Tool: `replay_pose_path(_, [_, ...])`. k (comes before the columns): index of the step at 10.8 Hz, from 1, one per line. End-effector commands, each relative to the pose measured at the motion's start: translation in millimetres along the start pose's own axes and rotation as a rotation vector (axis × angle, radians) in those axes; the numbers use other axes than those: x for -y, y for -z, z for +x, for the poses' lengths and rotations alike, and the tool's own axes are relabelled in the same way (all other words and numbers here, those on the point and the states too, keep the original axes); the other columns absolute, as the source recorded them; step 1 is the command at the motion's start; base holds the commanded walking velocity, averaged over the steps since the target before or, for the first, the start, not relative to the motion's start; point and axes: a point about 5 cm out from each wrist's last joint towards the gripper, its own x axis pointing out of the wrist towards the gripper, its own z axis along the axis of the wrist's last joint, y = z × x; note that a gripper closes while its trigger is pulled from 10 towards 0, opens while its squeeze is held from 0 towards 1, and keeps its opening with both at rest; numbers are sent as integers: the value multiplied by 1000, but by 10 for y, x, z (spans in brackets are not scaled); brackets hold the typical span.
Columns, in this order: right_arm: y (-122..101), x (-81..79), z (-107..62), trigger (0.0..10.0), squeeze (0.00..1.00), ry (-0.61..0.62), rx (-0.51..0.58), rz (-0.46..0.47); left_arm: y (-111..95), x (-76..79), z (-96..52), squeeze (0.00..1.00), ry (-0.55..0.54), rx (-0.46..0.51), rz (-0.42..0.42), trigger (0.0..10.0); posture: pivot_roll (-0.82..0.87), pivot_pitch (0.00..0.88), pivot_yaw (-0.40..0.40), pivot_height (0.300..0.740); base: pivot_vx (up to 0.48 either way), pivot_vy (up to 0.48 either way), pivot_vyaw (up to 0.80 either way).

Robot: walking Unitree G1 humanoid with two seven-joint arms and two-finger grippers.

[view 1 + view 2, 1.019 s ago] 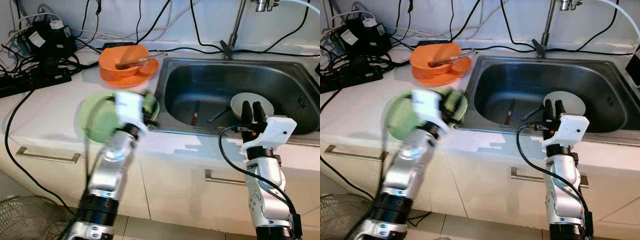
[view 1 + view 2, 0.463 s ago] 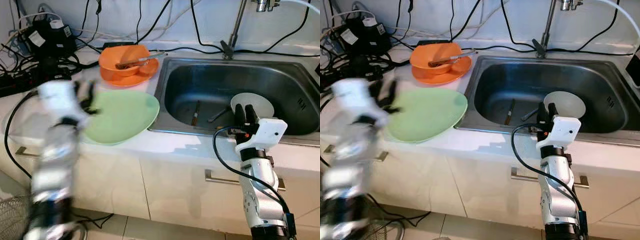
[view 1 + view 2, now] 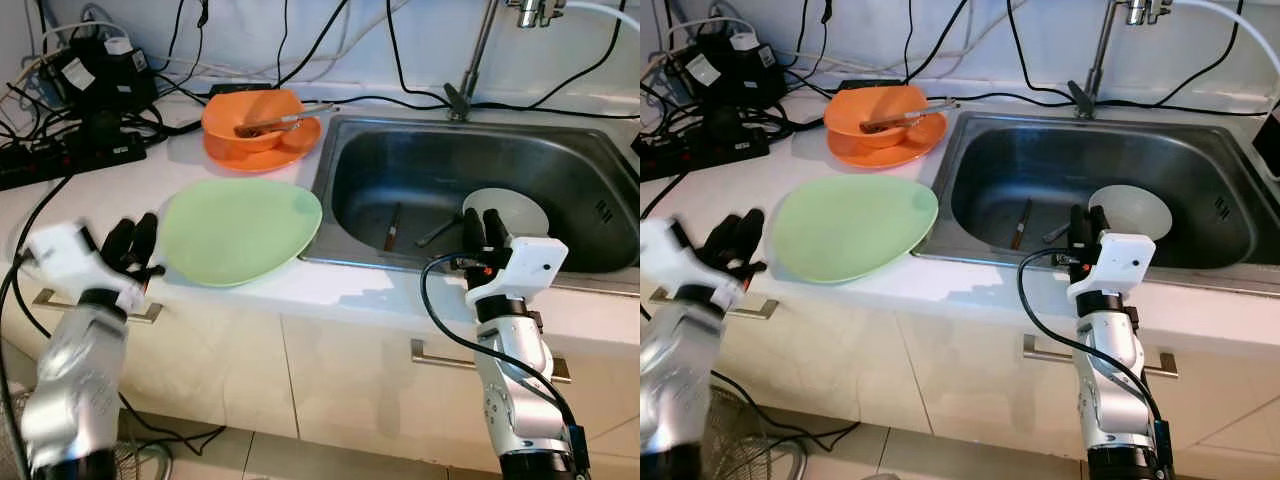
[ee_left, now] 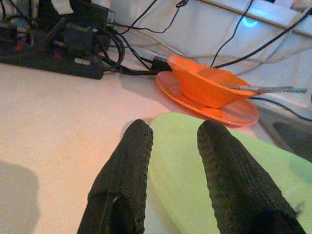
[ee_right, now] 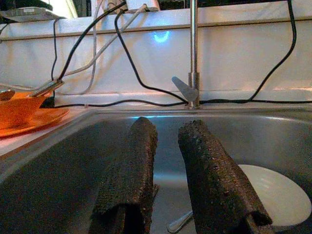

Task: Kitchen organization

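A pale green plate [image 3: 240, 230] lies flat on the white counter [image 3: 120, 180], its right edge touching the sink rim. My left gripper [image 3: 132, 240] is open just left of the plate, at the counter's front edge, holding nothing; its fingers [image 4: 124, 180] point toward the plate [image 4: 195, 195]. An orange bowl [image 3: 250, 112] with a utensil in it stands on an orange plate [image 3: 290, 143] at the back. My right gripper [image 3: 484, 228] is open and empty over the sink's front rim, facing a white bowl [image 3: 520, 203] in the sink [image 3: 400, 160].
A knife [image 3: 391, 225] and a spoon [image 3: 437, 230] lie on the sink bottom. The faucet [image 3: 475, 50] rises behind the sink. Black power strips and tangled cables [image 3: 80, 100] crowd the counter's back left. Drawer handles [image 3: 60, 300] run below the counter edge.
My left arm has swung left off the green plate and dropped to the counter's front edge; the plate stays flat on the counter. The right gripper has shifted slightly left.
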Motion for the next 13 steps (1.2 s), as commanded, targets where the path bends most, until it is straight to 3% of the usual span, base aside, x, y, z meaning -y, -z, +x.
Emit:
replay_pose_path(1, [-8,-11,13,10000,0,-11,3,-5,-52,-11,-35,0,10,14,-20,10000,92,0,46,740,0,0,0])
replay_pose_path(2, [-5,-14,19,10000,0,-14,1,-5,-47,-2,-62,1000,16,18,-50,10000,95,0,44,740,0,0,0])
replay_pose_path(6, [7,-14,16,10000,0,-23,-8,-11,-10,39,-92,1000,21,-44,-72,10000,90,0,46,740,0,0,0])
replay_pose_path(7, [9,-15,19,10000,0,-24,-9,-12,-16,47,-40,1000,-5,-91,-72,10000,92,0,46,740,0,0,0])
replay_pose_path(9, [17,-25,21,10000,0,-31,-12,-11,-111,60,17,1000,-24,-92,-80,10000,91,0,47,740,0,0,0])
replay_pose_path(10, [22,-24,24,10000,0,-31,-13,-12,-136,62,37,0,-35,-109,-86,10000,94,0,47,740,0,0,0])
replay_pose_path(13, [31,-39,31,10000,0,-37,-17,-10,-249,45,102,0,-92,-162,-152,10000,94,0,51,740,0,0,0])
